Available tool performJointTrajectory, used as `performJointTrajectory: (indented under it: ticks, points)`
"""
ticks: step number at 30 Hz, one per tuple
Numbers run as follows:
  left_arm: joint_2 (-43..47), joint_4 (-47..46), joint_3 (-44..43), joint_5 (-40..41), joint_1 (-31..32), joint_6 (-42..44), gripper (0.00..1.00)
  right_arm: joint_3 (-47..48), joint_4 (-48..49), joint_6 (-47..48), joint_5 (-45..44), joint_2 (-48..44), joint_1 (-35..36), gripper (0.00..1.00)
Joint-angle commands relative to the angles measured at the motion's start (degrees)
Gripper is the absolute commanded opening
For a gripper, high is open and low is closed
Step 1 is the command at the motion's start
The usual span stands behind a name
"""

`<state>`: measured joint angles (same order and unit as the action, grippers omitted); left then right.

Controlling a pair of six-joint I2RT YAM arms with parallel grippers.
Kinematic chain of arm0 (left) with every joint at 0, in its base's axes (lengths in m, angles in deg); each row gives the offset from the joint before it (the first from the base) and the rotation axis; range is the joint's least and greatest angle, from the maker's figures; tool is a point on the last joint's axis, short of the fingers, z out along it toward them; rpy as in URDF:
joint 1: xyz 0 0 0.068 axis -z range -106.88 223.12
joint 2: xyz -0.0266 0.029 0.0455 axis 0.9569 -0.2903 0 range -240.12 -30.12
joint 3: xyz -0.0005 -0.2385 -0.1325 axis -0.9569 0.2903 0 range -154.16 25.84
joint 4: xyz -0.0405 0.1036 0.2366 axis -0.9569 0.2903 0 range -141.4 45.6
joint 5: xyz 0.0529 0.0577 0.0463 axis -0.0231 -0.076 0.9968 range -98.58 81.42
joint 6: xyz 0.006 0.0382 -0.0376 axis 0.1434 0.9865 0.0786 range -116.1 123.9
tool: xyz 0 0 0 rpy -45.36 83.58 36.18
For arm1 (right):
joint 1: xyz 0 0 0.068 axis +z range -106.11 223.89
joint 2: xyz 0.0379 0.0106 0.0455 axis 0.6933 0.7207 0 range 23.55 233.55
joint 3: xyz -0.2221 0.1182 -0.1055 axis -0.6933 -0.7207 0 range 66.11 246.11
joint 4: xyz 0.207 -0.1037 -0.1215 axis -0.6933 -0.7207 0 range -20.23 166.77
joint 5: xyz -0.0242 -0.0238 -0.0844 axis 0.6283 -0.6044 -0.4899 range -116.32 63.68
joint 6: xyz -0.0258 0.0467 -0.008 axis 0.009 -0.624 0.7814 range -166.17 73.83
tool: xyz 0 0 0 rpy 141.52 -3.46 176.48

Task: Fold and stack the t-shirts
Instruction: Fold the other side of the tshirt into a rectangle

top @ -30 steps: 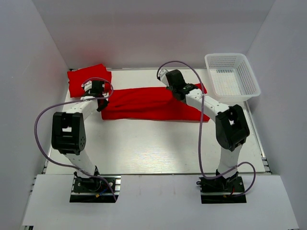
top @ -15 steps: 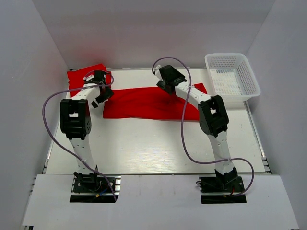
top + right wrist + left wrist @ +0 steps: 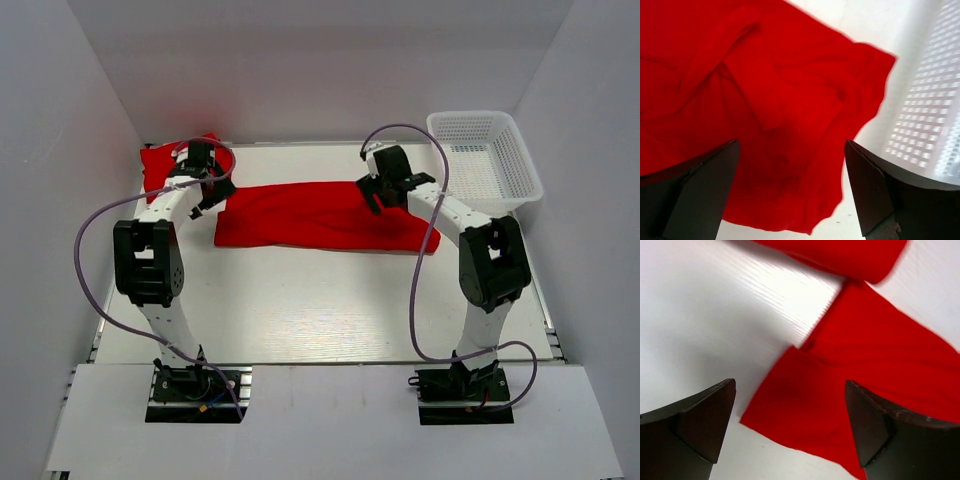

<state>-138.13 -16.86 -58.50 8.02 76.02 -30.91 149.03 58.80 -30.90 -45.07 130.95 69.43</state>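
- Left pincer (image 3: 790,390): jaws wide, nothing held. Its height above the cloth cannot be told.
- Right pincer (image 3: 792,145): jaws wide, nothing held.
- Long t-shirt (image 3: 310,215): red and flattened into a band between the two pincers. Its square left corner lies directly under the left pincer's gap, reaching toward the right-hand finger (image 3: 880,425). Its rumpled, layered right end lies under and ahead of the right pincer.
- Folded t-shirt (image 3: 840,255): red, ahead of the left pincer and beyond the band's corner, with its edge just beside the band.
- Table (image 3: 700,315): white, bare ahead of the left pincer and to its left.
- Basket (image 3: 930,100): white mesh, close to the right pincer on its right.
- Step in hand, as judged: taking both ends of the band for the next fold.
- Handling notes:
  - Bring each pincer down squarely over its end so the jaws straddle the edge and take every layer.
  - At the wrinkled right end, bite well inside the hem.
  - Close both, then lift level together so the band does not twist.
  - Keep the right pincer clear of the basket.
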Motion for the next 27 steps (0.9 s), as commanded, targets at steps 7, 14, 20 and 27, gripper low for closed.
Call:
performJointTrajectory:
  ticks: [7,14,20,27]
  points:
    - [-1.2,-11.6,4.9,-15.1,1.9,5.8,1.00,2.9,0.3,-2.7,5.1,8.1,-0.8,0.90]
    - [-5.0,-9.2,7.2,-13.7,2.5,5.8,1.00,7.5,0.6,-5.7,-1.4,15.0,-2.5,0.77]
    - [-5.0,-7.5,11.8,-11.2,1.3,5.3,1.00,9.5,2.9,-11.0,-5.8,15.5,-4.4,0.50]
    - [-5.0,-6.9,13.8,-9.1,1.3,5.3,1.00,13.3,5.3,-13.6,-4.6,18.4,-7.3,0.15]
